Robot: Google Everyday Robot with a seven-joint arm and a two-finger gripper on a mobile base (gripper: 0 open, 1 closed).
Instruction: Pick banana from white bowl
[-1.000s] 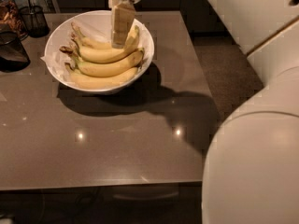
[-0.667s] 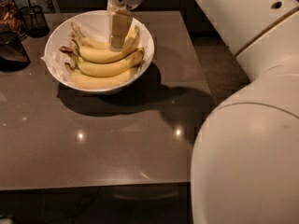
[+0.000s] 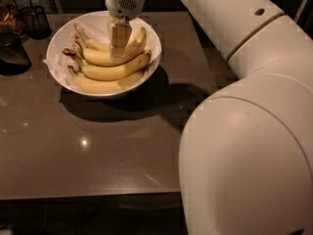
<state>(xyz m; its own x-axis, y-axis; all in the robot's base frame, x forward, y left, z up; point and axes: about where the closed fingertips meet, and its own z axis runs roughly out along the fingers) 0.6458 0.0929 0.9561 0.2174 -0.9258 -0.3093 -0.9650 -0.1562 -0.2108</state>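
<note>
Camera view: gripper (image 3: 119,49) coming down above the bananas in the white bowl (image 3: 98,19); can't tell its grip state. Straddle one banana only, close firmly, lift straight.

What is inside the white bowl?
Several bananas lie on white paper inside the white bowl. The gripper is above the upper bananas, covering part of one; the bottom is hidden.

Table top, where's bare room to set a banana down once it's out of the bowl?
The table is bare in front of the white bowl, toward the near edge, and between bowl and robot arm. Crowded: the far-left corner, with the wire-mesh cup and a dark object, and the bowl, where the gripper hovers over the bananas.
</note>
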